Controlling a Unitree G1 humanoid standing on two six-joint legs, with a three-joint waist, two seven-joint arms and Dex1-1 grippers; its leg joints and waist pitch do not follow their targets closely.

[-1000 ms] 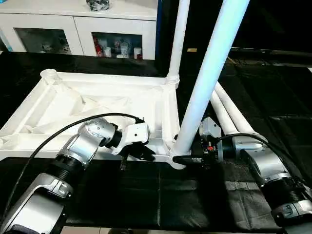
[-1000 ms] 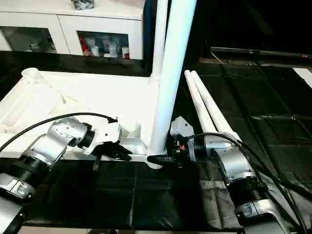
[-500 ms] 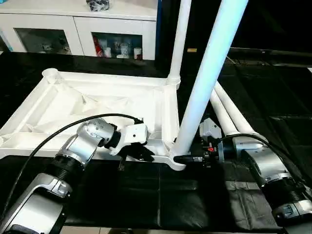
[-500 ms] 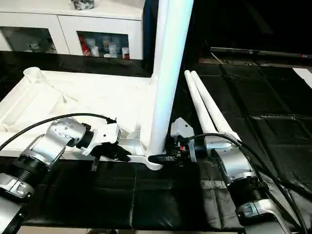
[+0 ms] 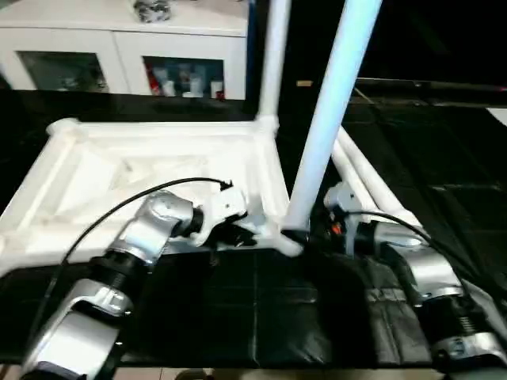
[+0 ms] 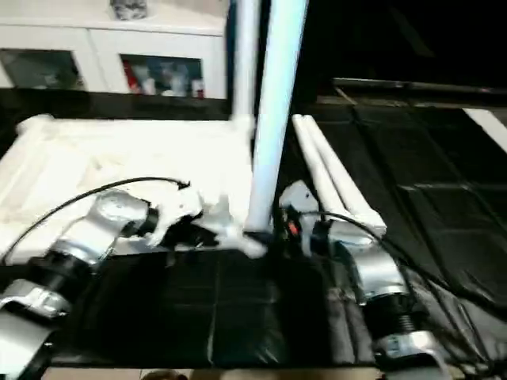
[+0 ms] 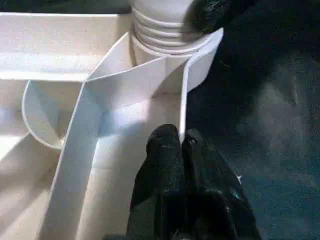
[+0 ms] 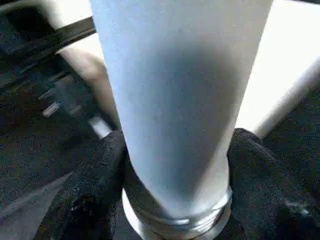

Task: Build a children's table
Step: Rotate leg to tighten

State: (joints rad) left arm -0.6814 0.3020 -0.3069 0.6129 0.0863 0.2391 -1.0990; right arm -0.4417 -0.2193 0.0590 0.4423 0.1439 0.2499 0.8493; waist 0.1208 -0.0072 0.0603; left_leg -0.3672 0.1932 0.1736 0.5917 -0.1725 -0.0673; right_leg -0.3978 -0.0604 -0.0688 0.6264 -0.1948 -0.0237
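One white plastic tabletop (image 5: 150, 158) lies upside down on a black mat (image 5: 261, 309), ribbed underside up, with round sockets at its corners. Four white tubular legs can be counted. Two stand upright in corner sockets: the near leg (image 5: 329, 127) rises from the corner closest to the robot, between the two arms, and the far leg (image 5: 272, 63) rises from the corner behind it. The other two, the loose legs (image 5: 364, 178), lie side by side on the mat just to the right of the tabletop, touching each other along their length.

The left gripper (image 7: 175, 145) has its two black fingers closed on the thin rim of the tabletop just beside the near corner socket. The right gripper (image 8: 175, 165) has its fingers spread on either side of the near leg's ringed base, one finger (image 8: 95, 175) on each flank and both pressed close against the tube.

The black mat covers the whole work surface and shows creases and fold lines. Behind it stands one white cabinet (image 5: 127, 47) with two glass doors and small colourful items inside; a dark object sits on top of it. To the right of the cabinet the room is dark.
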